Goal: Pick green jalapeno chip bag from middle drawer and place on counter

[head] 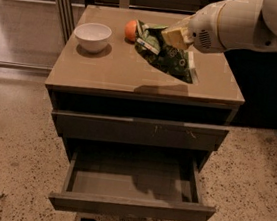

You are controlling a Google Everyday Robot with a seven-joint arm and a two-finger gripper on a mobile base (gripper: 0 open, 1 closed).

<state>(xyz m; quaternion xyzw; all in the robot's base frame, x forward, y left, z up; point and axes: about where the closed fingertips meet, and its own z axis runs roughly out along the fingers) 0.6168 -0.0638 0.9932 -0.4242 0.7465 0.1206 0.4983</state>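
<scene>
Green jalapeno chip bag (166,55): out of middle drawer (129,184), hanging just above counter (103,70), upper centre of frame. Gripper (176,36): upper centre, clamped on bag's top. Left to do, by appearance: lower and release.

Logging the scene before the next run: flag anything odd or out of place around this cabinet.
The drawer stands pulled out and bare. The front above it has light scuffs. The crumpled bag hangs from the gripper, shut on it, over the counter, not yet set down.
</scene>
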